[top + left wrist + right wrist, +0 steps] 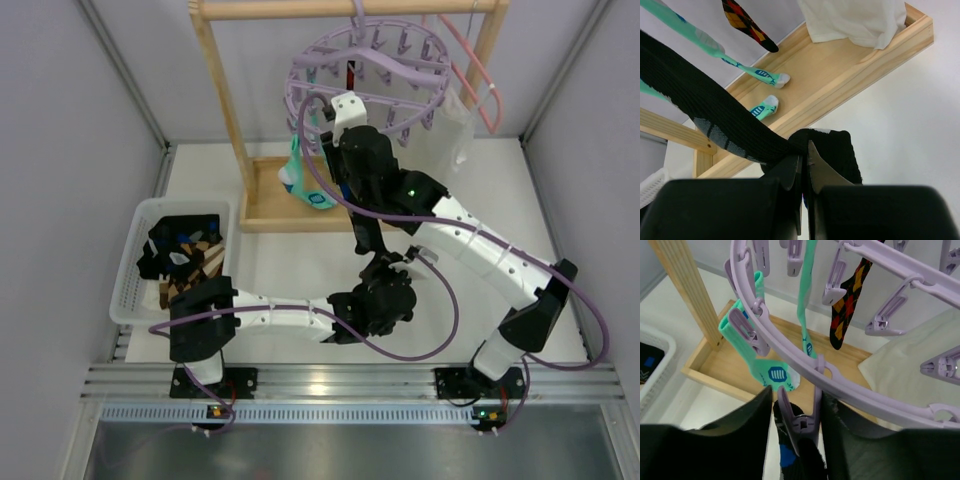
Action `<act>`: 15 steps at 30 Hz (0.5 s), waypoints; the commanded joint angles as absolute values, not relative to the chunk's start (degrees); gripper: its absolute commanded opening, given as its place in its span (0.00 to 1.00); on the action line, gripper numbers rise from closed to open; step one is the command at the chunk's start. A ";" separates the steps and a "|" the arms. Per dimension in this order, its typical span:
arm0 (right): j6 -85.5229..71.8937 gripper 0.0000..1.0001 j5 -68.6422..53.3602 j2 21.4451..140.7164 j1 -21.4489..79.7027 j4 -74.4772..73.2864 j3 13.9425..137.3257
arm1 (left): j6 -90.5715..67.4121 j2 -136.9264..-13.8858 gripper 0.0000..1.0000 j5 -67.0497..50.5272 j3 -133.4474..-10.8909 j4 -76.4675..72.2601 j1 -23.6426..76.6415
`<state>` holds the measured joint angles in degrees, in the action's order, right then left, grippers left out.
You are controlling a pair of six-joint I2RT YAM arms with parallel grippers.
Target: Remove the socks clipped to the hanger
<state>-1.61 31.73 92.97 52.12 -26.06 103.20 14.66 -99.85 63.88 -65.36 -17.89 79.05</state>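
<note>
Hanger (855, 390): lavender throughout, ring and clip (799, 427) alike. Teal-green sock (771, 371): white toe, blue-and-white oval mark. Argyle sock (846, 310): black ground with red, orange and yellow diamonds. Black sock (705, 107): ribbed black knit, grey marks. Cloth bag (855, 20): plain white. Rack frame (840, 75): pale natural wood. Coat hanger (478, 75): pink. Basket (130, 285): white lattice; contents black, brown and blue. Left gripper (804, 150) and right gripper (797, 405): black fingers. Arms (470, 245): white links, black joints, purple cables. Table (300, 270): white.
</note>
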 commanded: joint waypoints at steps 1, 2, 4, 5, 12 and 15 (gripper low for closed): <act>-0.97 0.33 34.80 93.43 52.12 -21.71 106.26 | 13.71 -96.77 0.00 63.63 -66.45 -19.51 79.19; -0.97 0.29 34.72 93.43 52.03 -21.71 106.35 | 13.54 -96.68 0.00 63.72 -66.27 -19.51 79.19; -0.97 0.20 34.72 93.34 52.12 -21.62 106.44 | 13.27 -96.42 0.00 63.72 -65.57 -19.60 79.19; -0.97 0.17 34.72 93.17 52.12 -21.62 106.44 | 12.49 -96.24 0.00 63.63 -65.22 -19.60 79.19; -1.76 0.06 34.81 90.53 52.12 -20.04 103.72 | 7.12 -93.34 0.00 61.70 -59.77 -19.42 77.52; -2.63 0.05 34.72 89.12 52.03 -18.81 102.31 | 4.66 -92.03 0.00 60.91 -56.27 -18.81 76.91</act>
<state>-1.72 33.43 92.84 52.12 -24.73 102.69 8.84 -95.18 61.89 -58.98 -17.93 77.76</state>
